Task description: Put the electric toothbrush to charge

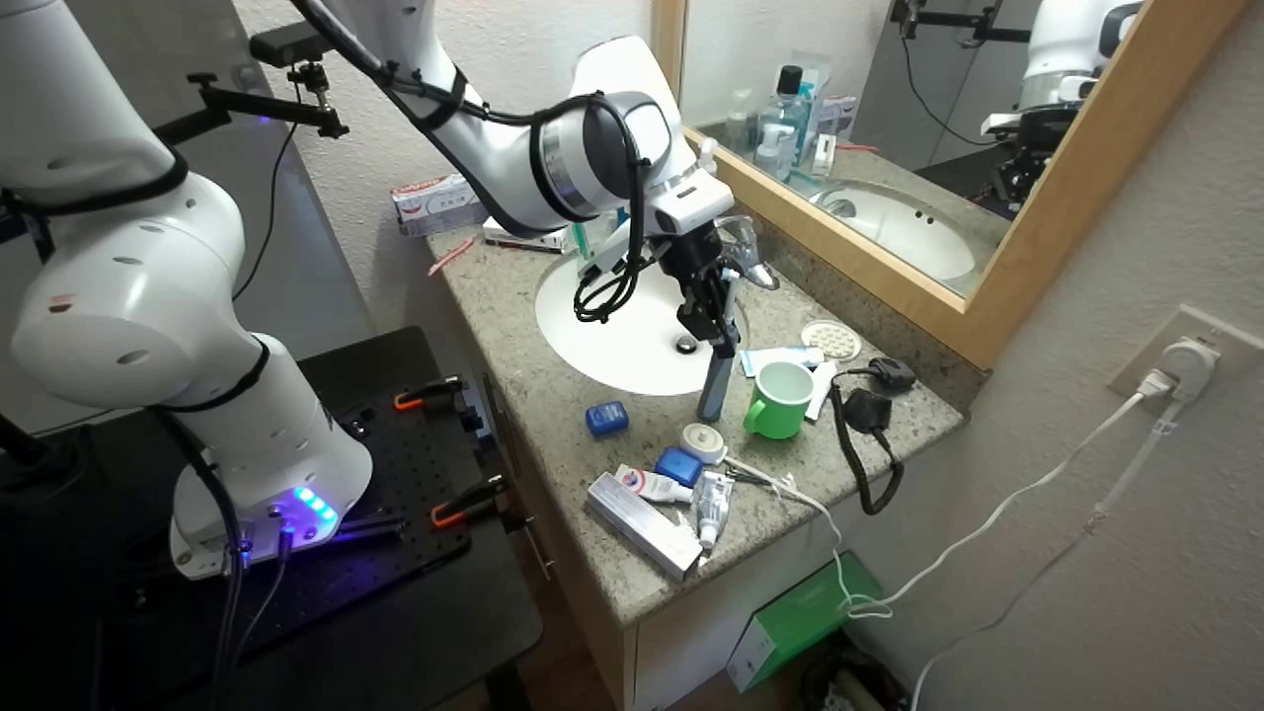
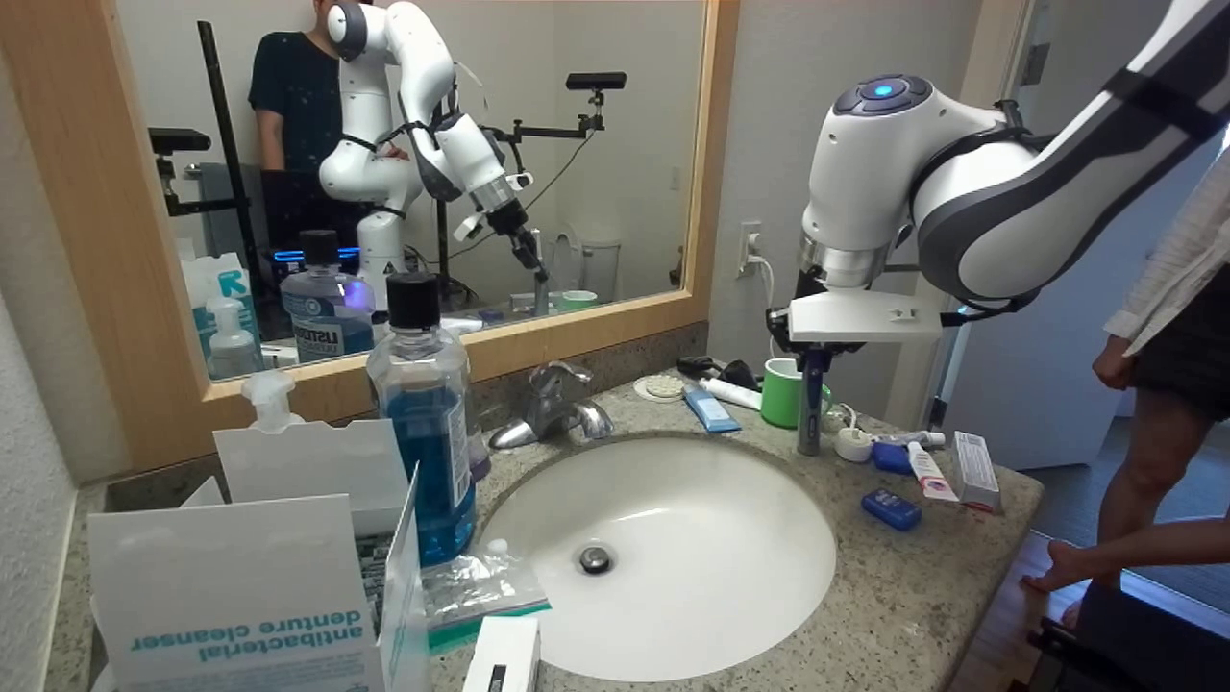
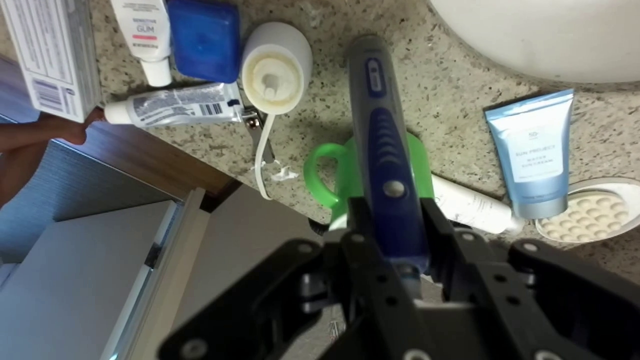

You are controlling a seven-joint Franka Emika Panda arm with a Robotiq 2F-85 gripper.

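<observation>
The electric toothbrush has a dark blue and grey handle and shows in both exterior views (image 1: 715, 388) (image 2: 810, 418) and in the wrist view (image 3: 384, 135). My gripper (image 3: 391, 212) is shut on the upper handle and holds it nearly upright, base down, between the sink and the green cup. The gripper also shows in the exterior views (image 1: 723, 336) (image 2: 815, 348). I cannot tell whether the base touches the counter. The white round charger (image 3: 274, 75), with a small peg on top, sits a little beside the base; it also shows in both exterior views (image 1: 703, 443) (image 2: 853, 445).
The green cup (image 1: 780, 400) stands close to the toothbrush. Blue floss boxes (image 1: 606, 419), toothpaste tubes (image 1: 713, 504) and a long box (image 1: 644, 523) lie near the charger. Its white cable (image 1: 790, 486) runs to the wall outlet (image 1: 1190, 360). The sink (image 2: 673, 548) and faucet (image 2: 553, 408) are alongside.
</observation>
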